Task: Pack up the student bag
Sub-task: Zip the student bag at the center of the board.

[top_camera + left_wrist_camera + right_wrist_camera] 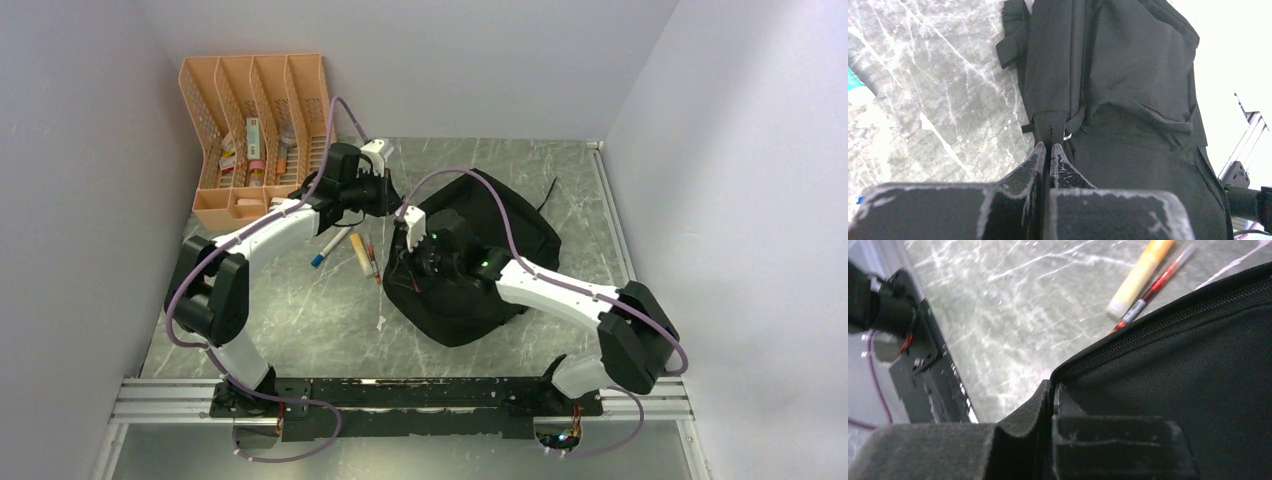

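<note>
The student bag (500, 250) is a large black backpack lying in the middle of the table. My left gripper (394, 196) is at its far left corner; in the left wrist view its jaws (1049, 148) are shut on a black fabric tab (1050, 127) of the bag (1133, 75). My right gripper (412, 268) is at the bag's left side. In the right wrist view it (1053, 390) is shut on the zippered edge (1128, 342) of the bag (1188, 370). The bag's inside is hidden.
A blue-tipped pen (328, 248), a yellow marker (357, 247) and a red pen (373, 262) lie on the marble table just left of the bag. An orange mesh organiser (255, 130) with small items stands at the back left. Grey walls close in on both sides.
</note>
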Robot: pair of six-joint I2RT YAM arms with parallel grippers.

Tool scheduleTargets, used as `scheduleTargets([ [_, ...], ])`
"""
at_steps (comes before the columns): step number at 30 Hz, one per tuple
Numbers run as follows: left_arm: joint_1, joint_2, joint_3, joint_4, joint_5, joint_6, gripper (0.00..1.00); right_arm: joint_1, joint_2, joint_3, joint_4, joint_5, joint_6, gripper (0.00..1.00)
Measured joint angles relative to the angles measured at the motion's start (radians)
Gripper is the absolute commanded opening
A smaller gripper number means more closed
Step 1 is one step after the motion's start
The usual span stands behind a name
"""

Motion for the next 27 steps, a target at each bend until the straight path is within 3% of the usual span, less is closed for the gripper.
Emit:
scheduleTargets([
  [13,-0.009,0.027,0.000,-0.032,0.059,-0.008,0.05,-0.001,-0.108,-0.019,-0.236,-0.274,-0.201,0.00],
  [27,-0.037,0.128,0.000,-0.043,0.128,-0.042,0.05,-0.011,-0.174,-0.070,-0.282,-0.367,-0.270,0.00],
])
